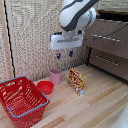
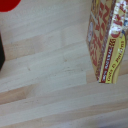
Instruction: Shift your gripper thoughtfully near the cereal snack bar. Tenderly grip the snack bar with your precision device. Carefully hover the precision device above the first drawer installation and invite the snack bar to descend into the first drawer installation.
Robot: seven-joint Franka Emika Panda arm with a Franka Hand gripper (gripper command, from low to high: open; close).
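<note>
While the pincer (image 1: pixel 64 54) hung open and empty above the counter (image 1: pixel 100 102), its two blue-tipped fingers apart and pointing down, the cereal snack bar (image 1: pixel 77 81) lay untouched on the wood below, a little toward the exterior view's right of it and nearer the camera. The packet sat just beside the pink mug (image 1: pixel 56 76), with the red bowl (image 1: pixel 45 87) and the red basket (image 1: pixel 21 101) further to the exterior view's left. In the wrist view the packet (image 2: pixel 107 42) filled one side only, so the approach step looked barely begun. To do it well, the hand probably needed to centre over the packet first, turn its fingers across the narrow width, then descend slowly, keeping clear of the mug. The top drawer (image 1: pixel 107 30) stood at the far right; whether it was open could not be told.
</note>
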